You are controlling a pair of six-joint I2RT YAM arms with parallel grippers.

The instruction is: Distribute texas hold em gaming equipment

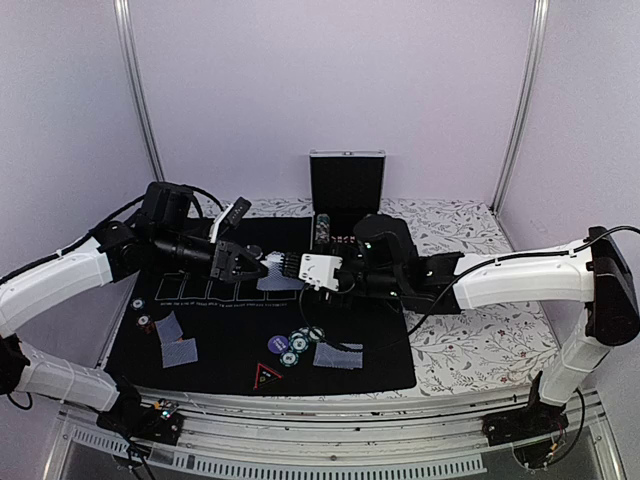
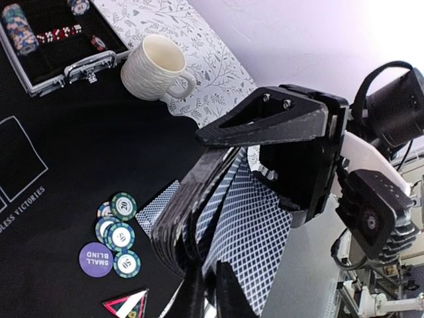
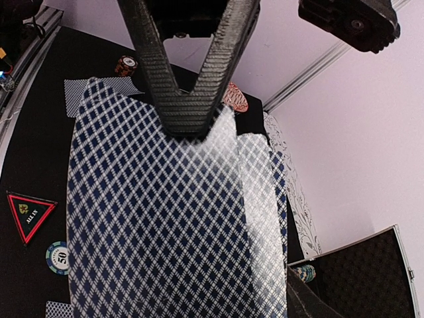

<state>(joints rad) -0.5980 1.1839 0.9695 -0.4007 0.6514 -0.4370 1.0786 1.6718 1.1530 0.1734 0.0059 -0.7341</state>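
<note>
My left gripper (image 1: pixel 246 265) and right gripper (image 1: pixel 303 268) meet above the middle of the black mat (image 1: pixel 230 310). The right gripper is shut on a fanned deck of blue-backed cards (image 1: pixel 279 277), which fills the right wrist view (image 3: pixel 159 225). The left gripper (image 2: pixel 207 266) is shut on the edge of the front card (image 2: pixel 258 218); its fingers (image 3: pixel 192 106) meet in a V on that card. Green-edged chips (image 1: pixel 298 345) and a purple button (image 1: pixel 278 344) lie on the mat, as do dealt cards (image 1: pixel 178 340) and more dealt cards (image 1: pixel 338 355).
An open black case (image 1: pixel 346 185) with chips (image 1: pixel 325 228) stands at the back. A cream mug (image 2: pixel 156 66) sits on the floral cloth beside the case. A triangular marker (image 1: pixel 266 377) lies at the mat's front. An orange button (image 3: pixel 126 64) lies at the mat's left.
</note>
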